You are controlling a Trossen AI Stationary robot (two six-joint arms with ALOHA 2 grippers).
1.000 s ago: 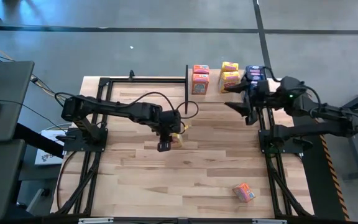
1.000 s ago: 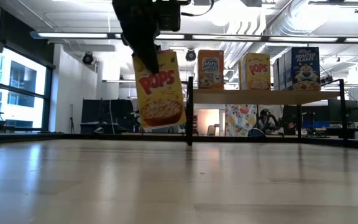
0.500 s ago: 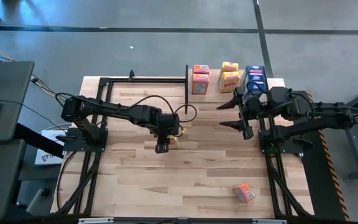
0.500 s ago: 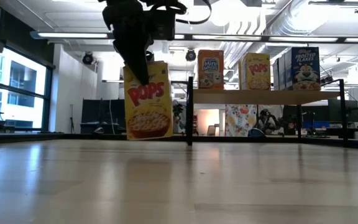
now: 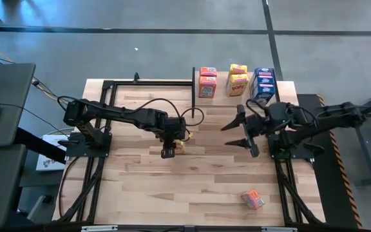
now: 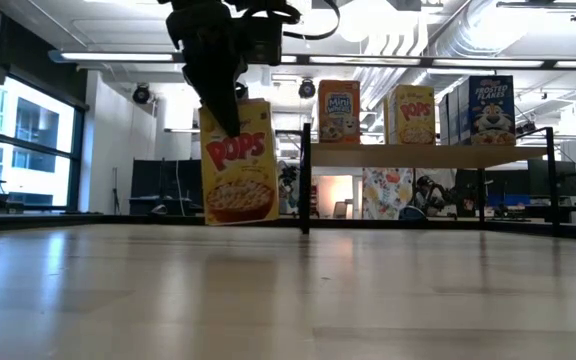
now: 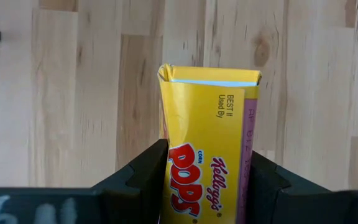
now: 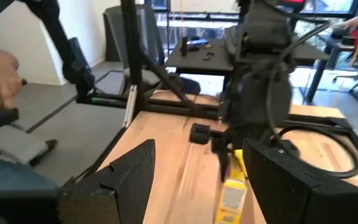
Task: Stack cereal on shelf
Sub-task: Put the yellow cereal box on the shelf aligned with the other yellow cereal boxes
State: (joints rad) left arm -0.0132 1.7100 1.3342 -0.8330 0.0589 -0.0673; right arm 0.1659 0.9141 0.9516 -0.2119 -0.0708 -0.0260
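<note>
From overhead, the left gripper [image 5: 168, 149] is sitting near the middle of the slatted wooden tabletop [image 5: 134, 187], clenched on a yellow Corn Pops box [image 5: 180, 145]. The shelf [image 5: 237, 96] is lying toward two o'clock from that claw, carrying orange boxes [image 5: 208, 82], yellow boxes [image 5: 238, 80] and a blue box [image 5: 263, 84] in a row. The right gripper [image 5: 242, 131] is hanging at three o'clock from the held box, in front of the shelf, its fingers spread and gripping nothing. A lone orange cereal box [image 5: 253, 199] is lying flat toward five o'clock, nearer the right arm.

At table height, the Corn Pops box [image 6: 237, 162] is standing upright, long axis vertical, its base seemingly at or just above the smooth wood. The left gripper [image 6: 218, 90] is pinching its top edge from twelve o'clock. The shelf board [image 6: 428, 155] is raised on thin black uprights, with Mini-Wheats [image 6: 339, 111], Pops [image 6: 411, 115] and Frosted Flakes [image 6: 488, 109] boxes standing on it.

From the left wrist, matte black fingers [image 7: 143, 177] are squeezing the glossy cardboard box [image 7: 207, 149] on both faces; its flap end is slightly creased.

From the right wrist, the open fingers [image 8: 124, 174] are framing the far left arm and the yellow box [image 8: 232, 190] beneath it.
</note>
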